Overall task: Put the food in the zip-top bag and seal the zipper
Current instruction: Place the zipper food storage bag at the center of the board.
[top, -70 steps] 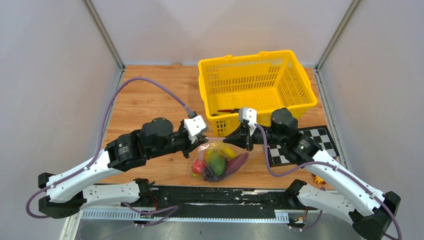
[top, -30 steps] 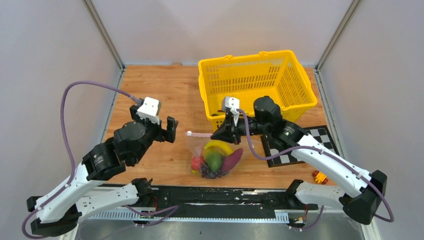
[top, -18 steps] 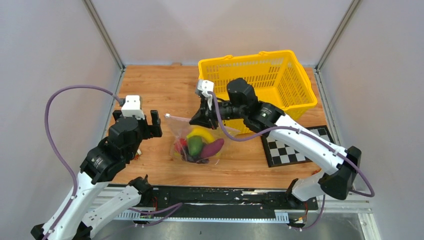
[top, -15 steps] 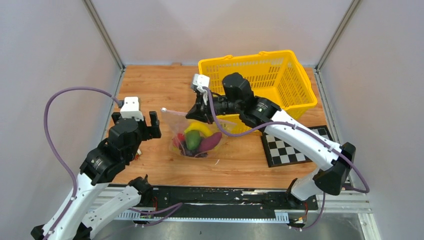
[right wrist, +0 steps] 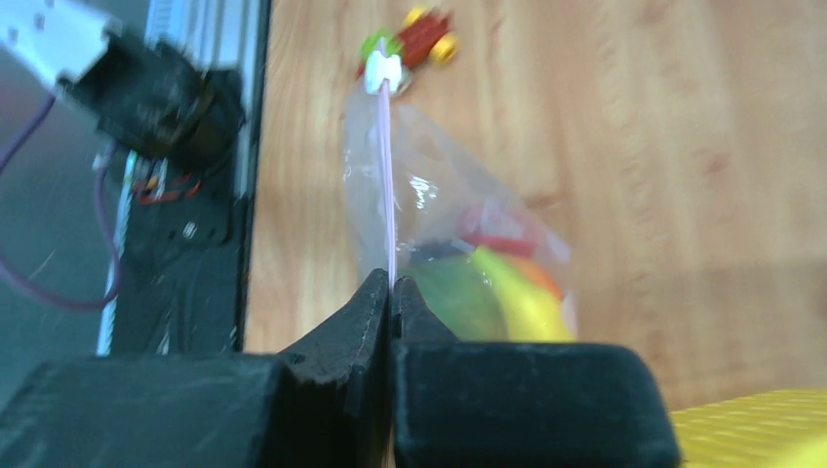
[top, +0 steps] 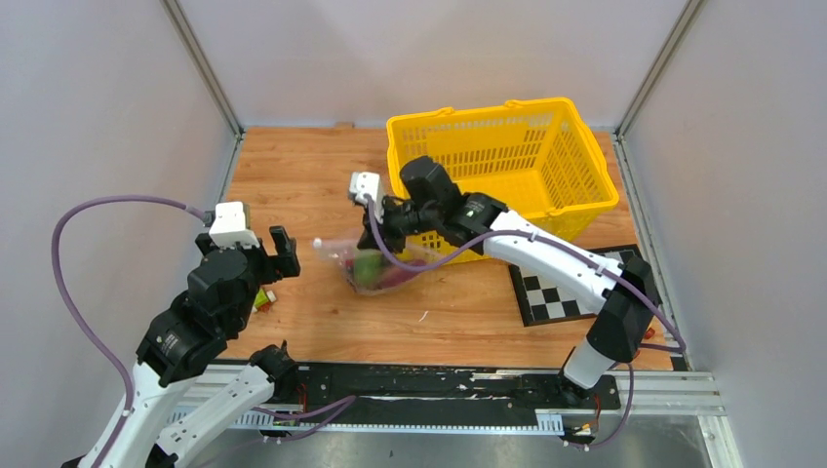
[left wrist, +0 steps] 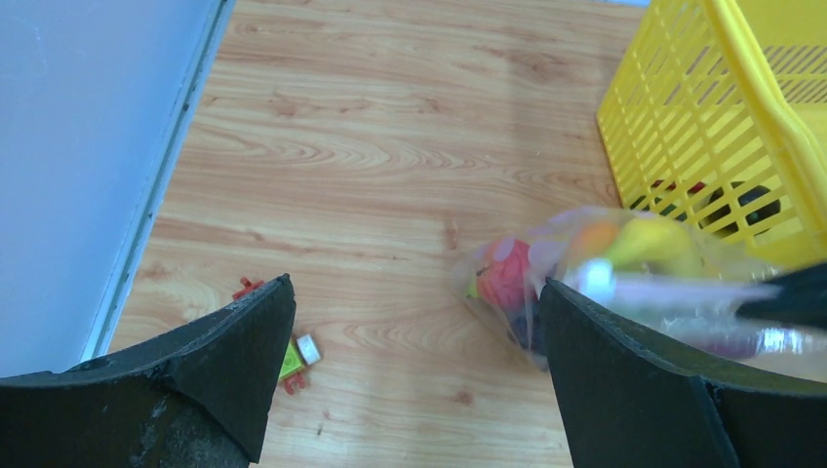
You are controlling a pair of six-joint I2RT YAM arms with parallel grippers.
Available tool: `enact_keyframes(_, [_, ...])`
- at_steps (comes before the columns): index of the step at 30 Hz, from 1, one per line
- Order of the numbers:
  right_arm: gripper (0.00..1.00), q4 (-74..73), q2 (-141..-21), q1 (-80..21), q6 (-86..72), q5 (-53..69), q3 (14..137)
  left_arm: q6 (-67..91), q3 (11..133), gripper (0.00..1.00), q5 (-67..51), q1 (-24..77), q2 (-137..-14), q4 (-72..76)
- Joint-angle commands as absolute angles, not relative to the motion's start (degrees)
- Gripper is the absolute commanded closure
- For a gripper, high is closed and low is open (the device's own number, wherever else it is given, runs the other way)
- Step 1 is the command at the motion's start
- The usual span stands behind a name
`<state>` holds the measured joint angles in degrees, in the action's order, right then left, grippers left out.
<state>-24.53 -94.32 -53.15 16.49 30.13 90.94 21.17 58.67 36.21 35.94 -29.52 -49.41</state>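
Food (top: 371, 271) lies bunched in the lower end of the zip-top bag (top: 339, 257). A yellow piece, a green one and a red one show through the clear plastic, with something darker beneath. The bag is over the middle of the wooden worktop (top: 293, 185), just left of the yellow basket (top: 502, 161). Whether its belly rests on the wood cannot be told.

The zipper (right wrist: 388, 166) runs as one thin, taut pink line along the bag's top edge. It goes from the small white tab (right wrist: 379, 73) at the far end to the right tool (right wrist: 391, 288). That tool's jaws are pressed tight together on the pink strip, with the bag hanging from the pinch. The right arm reaches across in front of the basket to get there.

The left tool (left wrist: 417, 292) is near the bag on its left, not touching it. Its two fingers are spread as wide as they go and have hold of nothing.

A few small toy blocks (top: 261, 299) lie on the wood near the left edge, below that tool. A checkerboard mat (top: 556, 288) lies at the right, near the front.
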Motion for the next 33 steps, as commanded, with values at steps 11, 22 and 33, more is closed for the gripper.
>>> enact_keyframes(11, [0.97, -24.96, -89.59, -60.46, 17.27, 40.43, 77.95, 19.64, 62.68, 0.0, 32.13, 35.64, -32.18, -50.29])
enact_keyframes(22, [0.51, -19.61, -83.27, -60.91, 9.94, 31.38, 74.97, 28.66, 50.26, 0.0, 21.19, 35.6, -31.52, -44.13])
enact_keyframes(33, [0.45, -27.56, -97.46, -60.82, -2.87, -8.61, 90.4, 38.74, 38.12, 0.0, 15.27, 35.63, -30.1, -41.53])
